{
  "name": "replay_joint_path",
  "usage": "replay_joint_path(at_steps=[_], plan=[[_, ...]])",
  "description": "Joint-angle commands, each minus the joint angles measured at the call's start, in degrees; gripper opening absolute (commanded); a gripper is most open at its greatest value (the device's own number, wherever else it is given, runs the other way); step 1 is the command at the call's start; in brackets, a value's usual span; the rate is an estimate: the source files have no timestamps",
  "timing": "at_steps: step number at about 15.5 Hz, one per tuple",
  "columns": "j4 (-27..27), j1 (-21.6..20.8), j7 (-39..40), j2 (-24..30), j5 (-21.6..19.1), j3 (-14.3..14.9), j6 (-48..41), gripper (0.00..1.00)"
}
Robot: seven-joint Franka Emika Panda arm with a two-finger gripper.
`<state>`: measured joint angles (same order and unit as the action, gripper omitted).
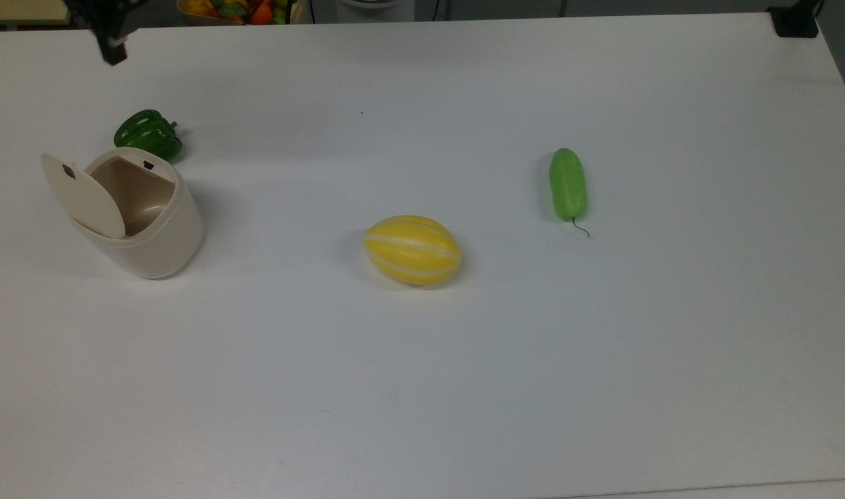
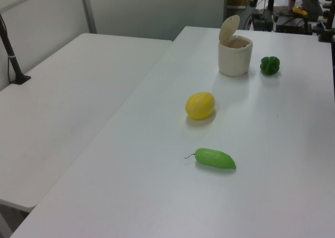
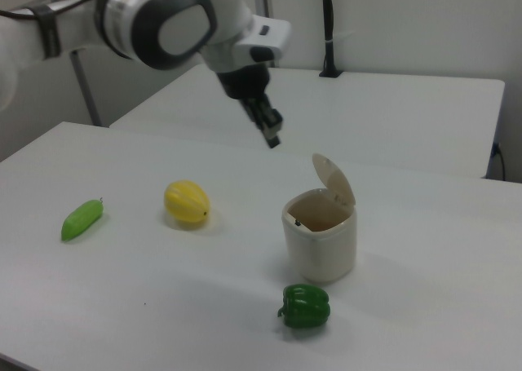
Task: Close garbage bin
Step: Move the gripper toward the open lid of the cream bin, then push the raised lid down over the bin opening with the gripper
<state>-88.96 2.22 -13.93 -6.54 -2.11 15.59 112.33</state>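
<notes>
The cream-beige garbage bin (image 1: pixel 160 244) stands at the top view's left with its flat lid (image 1: pixel 82 197) swung up, showing the hollow inside. In the right view the bin (image 3: pixel 320 249) has its lid (image 3: pixel 334 179) raised on the far side. In the left view the bin (image 2: pixel 234 60) stands near the table's far end. My gripper (image 3: pixel 275 140) hangs shut with nothing in it, above and to the right view's left of the bin, apart from the lid. In the top view the gripper (image 1: pixel 114 57) sits at the upper left corner, beyond the bin.
A green pepper (image 1: pixel 148 134) lies just behind the bin. A yellow melon (image 1: pixel 412 249) sits mid-table and a green cucumber (image 1: pixel 568 184) lies further to the top view's right. A basket of fruit (image 1: pixel 242 10) stands past the table's far edge.
</notes>
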Motion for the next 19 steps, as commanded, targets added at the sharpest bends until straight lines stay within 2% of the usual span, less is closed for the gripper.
replay_joint_path(at_steps=[1, 4, 6, 9, 14, 19], plan=[[8.0, 2.9, -4.3, -8.3, -0.1, 0.1, 6.6, 0.03], [12.6, 5.5, -5.8, -14.2, -0.2, -0.1, 10.6, 0.03], [13.4, 6.2, -7.3, -17.2, 0.0, -0.2, 15.1, 0.03], [13.4, 6.2, -7.3, -19.0, 0.1, -0.4, 16.8, 0.03], [11.0, 5.3, -6.6, -17.6, 0.0, -1.4, 14.8, 0.01], [9.9, 5.3, -2.9, -15.4, -0.4, -3.0, 5.5, 0.0]])
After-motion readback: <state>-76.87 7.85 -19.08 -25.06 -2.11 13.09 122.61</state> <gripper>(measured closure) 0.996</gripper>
